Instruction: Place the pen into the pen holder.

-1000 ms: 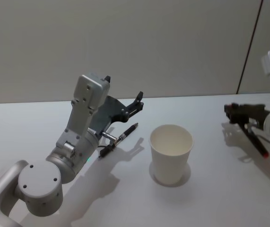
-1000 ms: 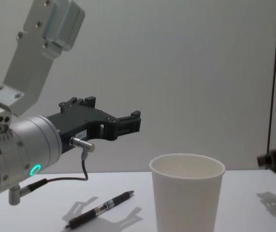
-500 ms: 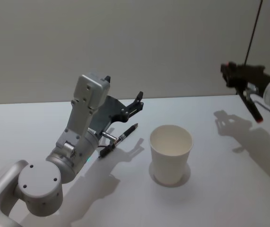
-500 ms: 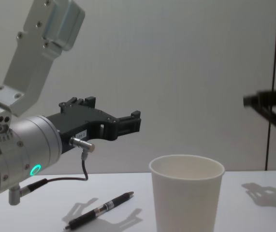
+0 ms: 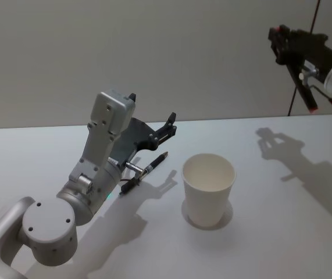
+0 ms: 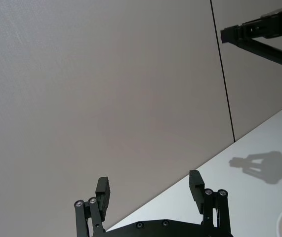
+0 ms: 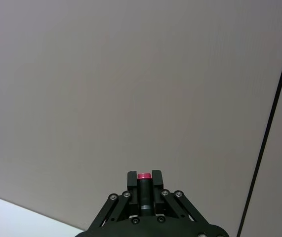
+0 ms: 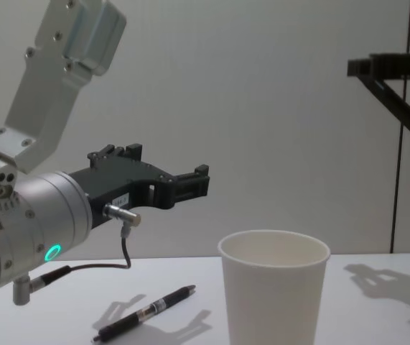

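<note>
I'm looking across a bare white tabletop (image 5: 282, 244) backed by a plain grey wall (image 5: 212, 58). The plain white paper cup with a rolled rim (image 5: 208, 189) is standing upright and empty near the middle of it. Everything that's changing is on my right side. A second ago the right gripper (image 5: 282, 43) was sitting low by the table's right edge, and now it is riding high against the wall, well above the cup's rim and well off to the cup's right. Its fingers are clamping narrow on the slim dark pen tipped in red (image 5: 305, 87), which is hanging steeply tilted below them. In the right wrist view a pink-red end is poking just past the fingertips. So I'm reading the pickup as done and the lift as giving clearance. I'm still needing to carry the pen leftward over the cup's mouth and lower it in. The left gripper (image 6: 149, 183) is staying where it was, fingers spread wide and empty, hovering above a black pen with a silver band (image 5: 146, 172) that is lying on the table left of the cup, apart from it
</note>
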Available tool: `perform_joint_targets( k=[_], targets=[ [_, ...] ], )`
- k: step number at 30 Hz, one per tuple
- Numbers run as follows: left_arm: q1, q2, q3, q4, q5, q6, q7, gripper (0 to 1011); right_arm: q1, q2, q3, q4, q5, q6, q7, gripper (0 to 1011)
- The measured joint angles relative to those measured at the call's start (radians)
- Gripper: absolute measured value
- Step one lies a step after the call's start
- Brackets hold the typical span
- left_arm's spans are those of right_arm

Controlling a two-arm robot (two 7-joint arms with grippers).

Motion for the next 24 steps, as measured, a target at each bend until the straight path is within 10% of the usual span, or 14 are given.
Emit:
perform_joint_targets(
  k=[24],
  targets=[
    [0.0, 0.0, 0.0, 0.0, 0.0, 0.0, 0.0, 1001, -0.022, -0.021, -0.035, -0.043, 0.124, -0.042, 0.163, 165]
  ],
)
